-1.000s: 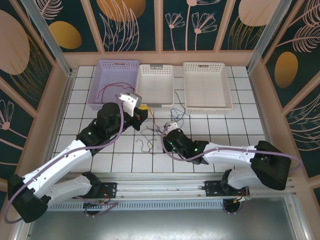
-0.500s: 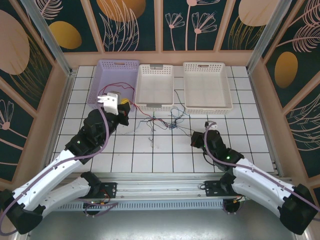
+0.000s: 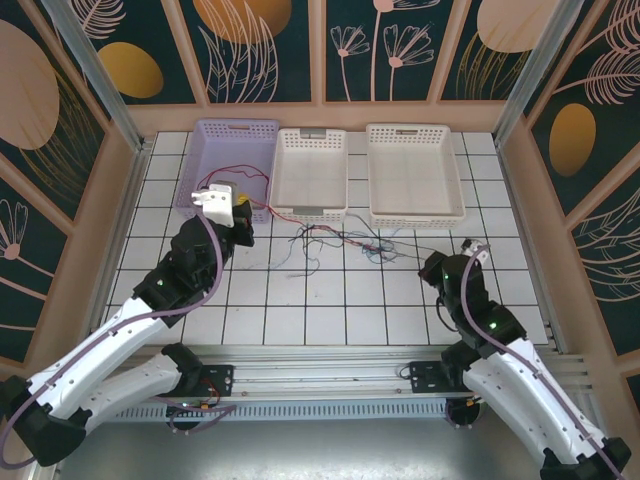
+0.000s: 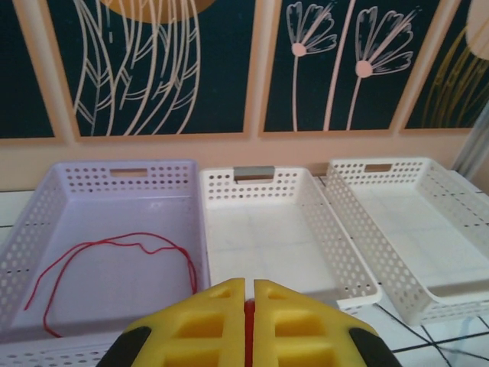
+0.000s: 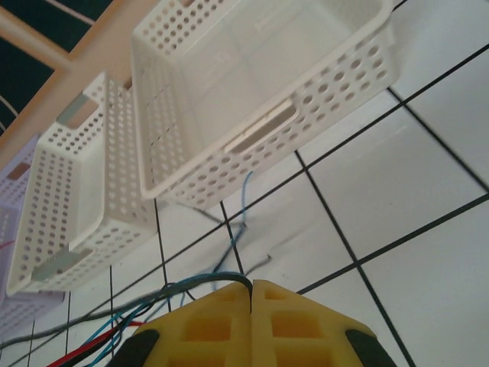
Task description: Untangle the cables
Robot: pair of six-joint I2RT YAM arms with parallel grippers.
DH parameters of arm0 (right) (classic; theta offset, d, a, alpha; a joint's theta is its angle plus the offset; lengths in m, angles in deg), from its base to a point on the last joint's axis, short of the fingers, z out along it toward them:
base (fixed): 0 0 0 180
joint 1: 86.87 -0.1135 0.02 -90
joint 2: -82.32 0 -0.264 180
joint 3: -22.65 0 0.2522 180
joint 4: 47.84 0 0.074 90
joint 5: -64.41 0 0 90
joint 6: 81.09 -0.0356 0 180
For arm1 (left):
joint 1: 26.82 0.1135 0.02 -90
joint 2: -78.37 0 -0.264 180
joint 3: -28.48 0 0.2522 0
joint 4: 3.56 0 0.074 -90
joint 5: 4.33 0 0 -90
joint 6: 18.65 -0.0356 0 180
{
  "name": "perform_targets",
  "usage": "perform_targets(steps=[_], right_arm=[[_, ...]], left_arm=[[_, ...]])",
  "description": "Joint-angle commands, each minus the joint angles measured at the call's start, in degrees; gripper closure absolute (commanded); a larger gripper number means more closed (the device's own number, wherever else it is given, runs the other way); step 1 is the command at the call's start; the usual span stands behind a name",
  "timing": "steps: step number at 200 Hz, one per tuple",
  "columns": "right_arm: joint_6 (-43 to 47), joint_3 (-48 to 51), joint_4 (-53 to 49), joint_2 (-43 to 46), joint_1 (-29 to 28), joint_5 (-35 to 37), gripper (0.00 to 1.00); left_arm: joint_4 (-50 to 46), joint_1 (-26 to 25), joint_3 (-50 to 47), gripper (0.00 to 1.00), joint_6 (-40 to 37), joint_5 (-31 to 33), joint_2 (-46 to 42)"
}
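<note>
Now the left gripper pinches the red cable, the right gripper a dark cable.

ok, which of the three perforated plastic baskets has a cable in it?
The lilac perforated plastic basket, leftmost: a thin red wire loops across its floor. The middle white basket and right white basket hold none.

Cables: thin red, dark & blue-teal strands, strung out left-right over desk tiles, just in front of white baskets. Tangled approx mid-span, loose ends trailing. Red cable loops inside lilac basket.
</note>
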Motion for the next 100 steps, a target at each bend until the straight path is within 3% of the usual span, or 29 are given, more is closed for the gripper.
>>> perform_targets(steps=[1,100], right_arm=[[-0.72,-5.48,-7.33,0.34,1.75,5.84,1.00],[2.56,-21.33,-18.06,2.57,4.74,14.30,1.00]], left_arm=[[-0.43,0.55,1.50,1.00,-1.55,5.62,0.77],[-3.10,1.95,3.01,1.00,-1.87,14.70,2.51]])
